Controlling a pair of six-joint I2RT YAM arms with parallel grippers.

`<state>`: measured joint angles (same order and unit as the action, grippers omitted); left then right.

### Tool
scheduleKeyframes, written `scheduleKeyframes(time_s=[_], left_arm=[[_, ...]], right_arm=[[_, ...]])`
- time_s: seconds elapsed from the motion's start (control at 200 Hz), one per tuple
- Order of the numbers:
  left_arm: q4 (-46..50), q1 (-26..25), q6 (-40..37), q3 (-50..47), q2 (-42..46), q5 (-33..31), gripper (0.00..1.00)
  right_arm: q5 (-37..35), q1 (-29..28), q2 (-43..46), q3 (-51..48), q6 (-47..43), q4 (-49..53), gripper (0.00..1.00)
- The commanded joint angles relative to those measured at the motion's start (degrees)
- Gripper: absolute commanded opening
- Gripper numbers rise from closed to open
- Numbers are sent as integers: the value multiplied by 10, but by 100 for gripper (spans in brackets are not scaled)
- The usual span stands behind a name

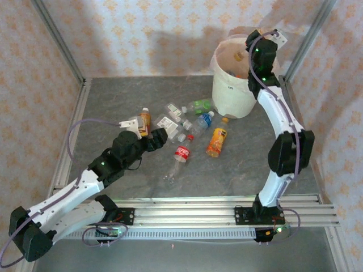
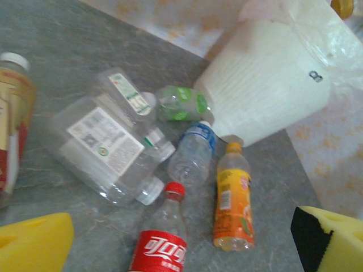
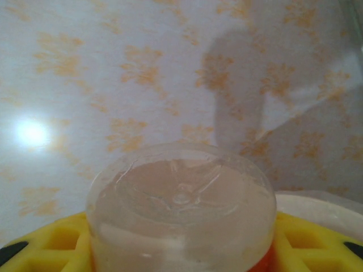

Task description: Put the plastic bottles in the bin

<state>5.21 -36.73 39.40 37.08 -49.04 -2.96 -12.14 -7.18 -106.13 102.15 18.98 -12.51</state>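
Observation:
My right gripper (image 1: pixel 259 50) hangs over the bin (image 1: pixel 231 90), shut on a clear plastic bottle (image 3: pixel 181 204) whose round base faces the right wrist camera between the yellow pads (image 3: pixel 51 249). My left gripper (image 1: pixel 153 137) stands open well above the table, its yellow pads (image 2: pixel 34 243) wide apart above a red-labelled bottle (image 2: pixel 161 243). Beside that lie an orange bottle (image 2: pixel 232 201), a blue-labelled clear bottle (image 2: pixel 193 156), a green bottle (image 2: pixel 180 103) against the bin (image 2: pixel 266 96), and clear white-labelled bottles (image 2: pixel 108 141). A brown bottle (image 1: pixel 144 122) lies just left of the left gripper.
Patterned walls and metal frame posts (image 1: pixel 59 42) enclose the grey table (image 1: pixel 113 102). A slotted rail (image 1: pixel 187 212) runs along the near edge by the arm bases. The bin stands at the back right corner, with something orange (image 1: pixel 239 55) inside it.

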Motion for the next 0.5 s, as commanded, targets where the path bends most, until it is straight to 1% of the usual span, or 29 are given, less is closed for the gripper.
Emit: scheduleKeyframes(time_s=[0.0, 0.075, 0.19, 0.275, 0.32, 0.355, 0.385, 0.4, 0.495], left_arm=[[23, 0, 23, -17, 18, -68, 100], [28, 1, 33, -25, 22, -82, 100], [36, 1, 48, -34, 31, -101, 100], [41, 3, 53, -42, 40, -111, 100], [46, 3, 54, -45, 45, -115, 100], [50, 4, 55, -46, 49, -119, 100], [53, 5, 56, -48, 51, -121, 100], [55, 6, 56, -49, 52, -122, 100], [55, 10, 60, -56, 58, -126, 100]], right_arm=[[-80, 1, -51, 82, -11, -16, 40], [-114, 1, -85, 118, 7, 11, 45], [-148, 1, -114, 136, 22, 19, 54], [-154, 1, -130, 155, 24, 40, 65], [-147, 1, -135, 164, 16, 51, 73], [-136, 1, -138, 170, 4, 59, 84], [-128, 1, -139, 173, -5, 66, 97], [-126, 1, -139, 175, -7, 71, 100], [-125, 1, -133, 181, -19, 95, 99]])
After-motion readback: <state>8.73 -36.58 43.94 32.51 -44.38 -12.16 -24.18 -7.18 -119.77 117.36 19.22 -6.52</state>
